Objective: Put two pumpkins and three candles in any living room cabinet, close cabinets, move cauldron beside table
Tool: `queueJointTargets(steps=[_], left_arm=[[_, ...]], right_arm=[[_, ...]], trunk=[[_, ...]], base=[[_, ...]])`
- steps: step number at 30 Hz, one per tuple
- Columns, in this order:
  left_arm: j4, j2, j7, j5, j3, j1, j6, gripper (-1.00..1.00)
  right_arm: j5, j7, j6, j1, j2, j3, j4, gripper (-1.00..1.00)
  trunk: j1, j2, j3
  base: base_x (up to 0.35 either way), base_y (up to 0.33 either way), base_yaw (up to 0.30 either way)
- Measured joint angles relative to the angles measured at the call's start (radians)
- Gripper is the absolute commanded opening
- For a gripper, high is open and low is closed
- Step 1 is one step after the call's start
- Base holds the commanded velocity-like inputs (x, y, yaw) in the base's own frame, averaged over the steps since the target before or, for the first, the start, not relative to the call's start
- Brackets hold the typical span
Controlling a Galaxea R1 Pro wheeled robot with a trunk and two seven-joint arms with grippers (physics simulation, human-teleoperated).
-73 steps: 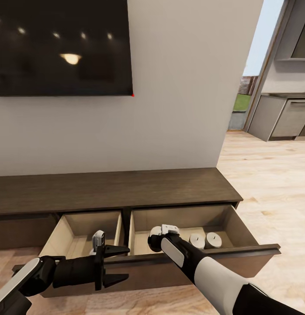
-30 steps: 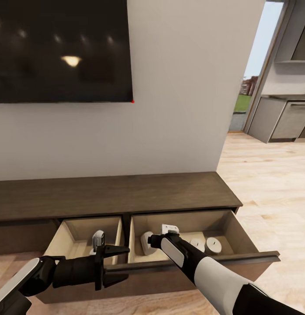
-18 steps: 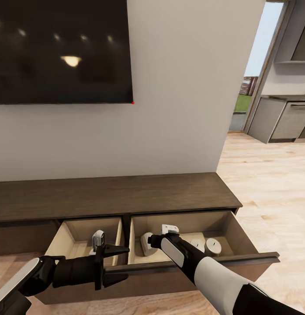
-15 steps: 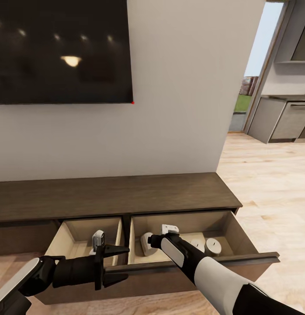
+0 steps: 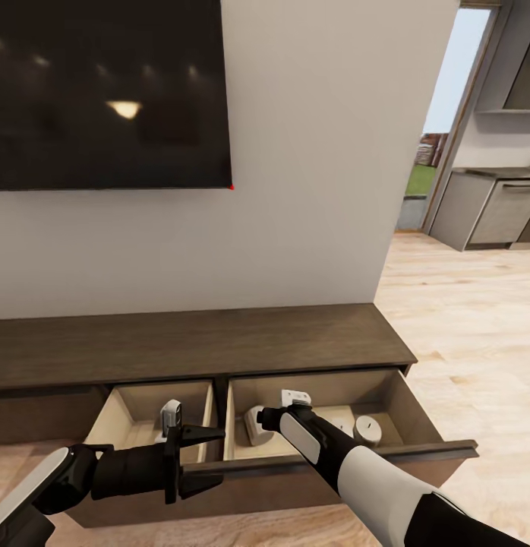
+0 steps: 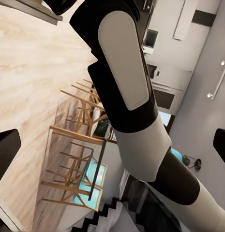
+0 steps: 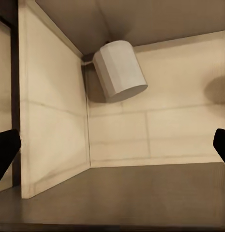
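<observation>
Head view: right gripper point(image 5: 266, 417) jaws spread, empty, above cabinet point(image 5: 219, 342) right drawer point(image 5: 405, 406), over tipped candle point(image 5: 251, 423); left gripper point(image 5: 208, 458) jaws spread.

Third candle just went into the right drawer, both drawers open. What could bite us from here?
1. The dropped candle lies tilted in the drawer corner; it may roll when the drawer shuts.
2. The right gripper, open, hovers above the drawer; it should move clear before the drawer is closed.
3. The left gripper, open, hovers at the left drawer front and may clip it.
</observation>
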Motion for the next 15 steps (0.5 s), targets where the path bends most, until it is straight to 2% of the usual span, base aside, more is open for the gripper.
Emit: queueJointTargets(steps=[11, 15], left_arm=[[0.000, -0.001, 0.000, 0.000, 0.000, 0.000, -0.001, 1.00], [0.000, -0.001, 0.000, 0.000, 0.000, 0.000, 0.000, 1.00]], right_arm=[[0.000, 0.000, 0.000, 0.000, 0.000, -0.001, -0.001, 1.00], [0.000, 0.000, 0.000, 0.000, -0.001, -0.001, -0.001, 1.00]], trunk=[[-0.042, 0.077, 0.034], [-0.042, 0.077, 0.035]], base=[[-0.002, 0.000, 0.000], [0.000, 0.000, 0.000]])
